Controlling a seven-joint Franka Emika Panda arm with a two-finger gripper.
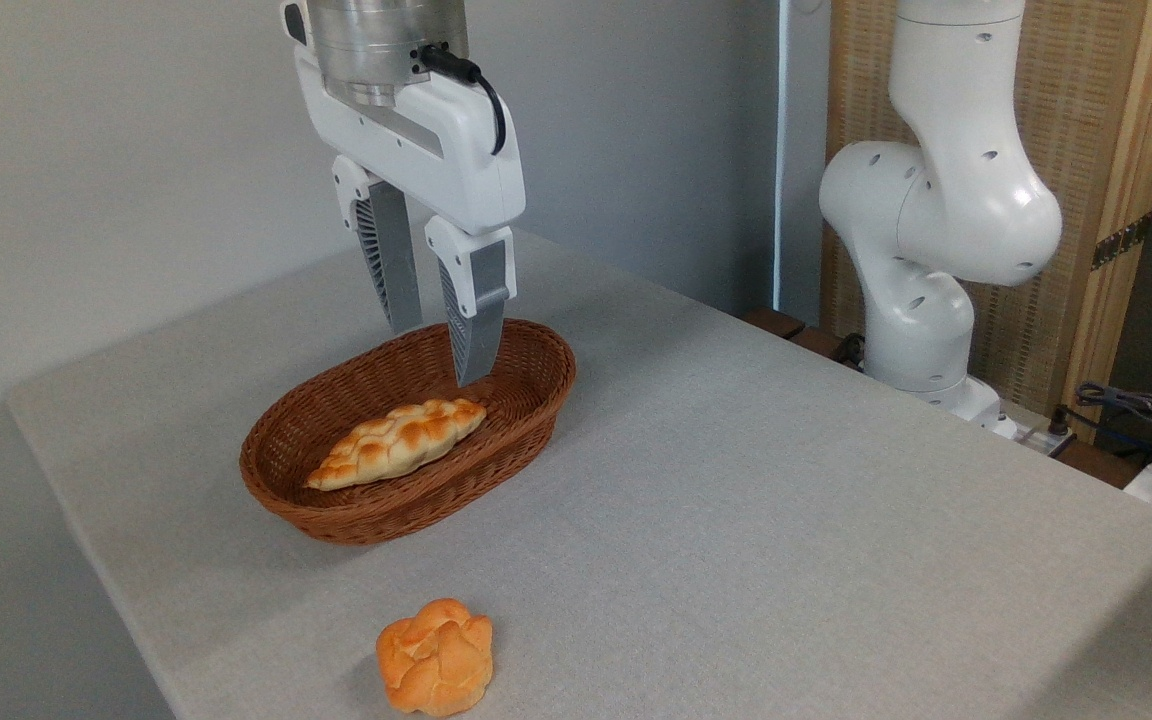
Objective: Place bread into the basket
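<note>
Fingers (pixel 436 352) point straight down, spread and empty, over the basket (pixel 536 415) — bread (pixel 435 657) lies well apart.

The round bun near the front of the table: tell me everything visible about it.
The round bun is small, orange-golden and knobbly, its top folded into petal-like lobes with a glossy baked look. It sits whole and upright on the grey table near the front edge, apart from the wicker basket behind it. Nothing touches it but the tabletop; the end effector hangs over the basket.

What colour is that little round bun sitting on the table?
Orange-golden, paler along its folded top; the bun shows clearly in the fixed camera view.
</note>
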